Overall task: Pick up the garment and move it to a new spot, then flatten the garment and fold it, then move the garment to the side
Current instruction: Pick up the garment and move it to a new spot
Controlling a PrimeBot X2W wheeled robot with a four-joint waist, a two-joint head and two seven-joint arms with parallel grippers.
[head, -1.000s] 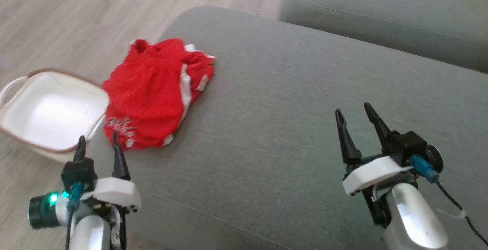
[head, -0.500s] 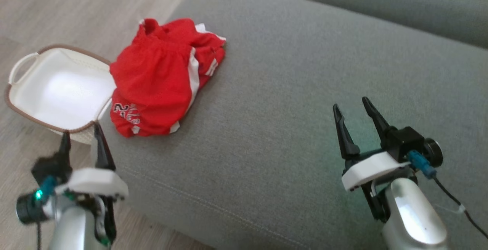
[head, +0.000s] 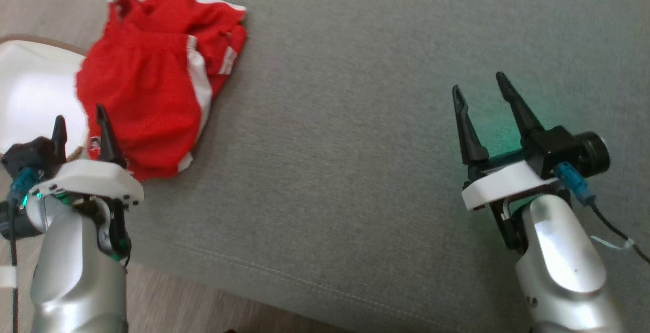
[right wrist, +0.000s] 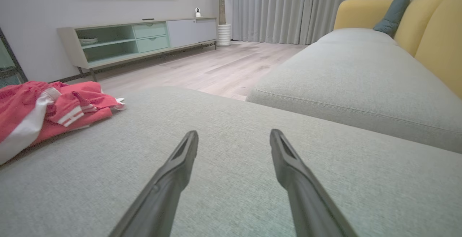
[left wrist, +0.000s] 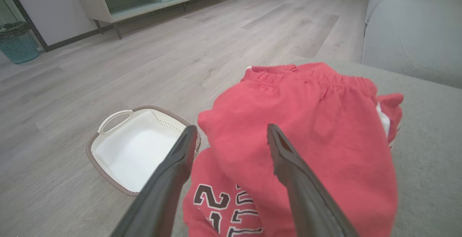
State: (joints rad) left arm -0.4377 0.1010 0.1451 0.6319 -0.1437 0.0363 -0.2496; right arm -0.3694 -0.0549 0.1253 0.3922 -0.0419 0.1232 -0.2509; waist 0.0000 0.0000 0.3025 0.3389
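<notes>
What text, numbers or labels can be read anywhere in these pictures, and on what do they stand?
"2": first character of the printed lettering near the hem of the red garment, left wrist view.
Rest of that lettering: folded or cut by the frame edge, unreadable.
Head view: same print too blurred.
No other text is readable.

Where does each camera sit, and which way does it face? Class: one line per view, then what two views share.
Head view: on the head, looking down at the grey cushion and red shorts; left gripper and right gripper, both open.
Left wrist view: on the left wrist, facing the shorts and white basket; its own two fingers.
Right wrist view: on the right wrist, facing across the cushion toward a cabinet; its own fingers.
Shared: every view shows the shorts.
</notes>
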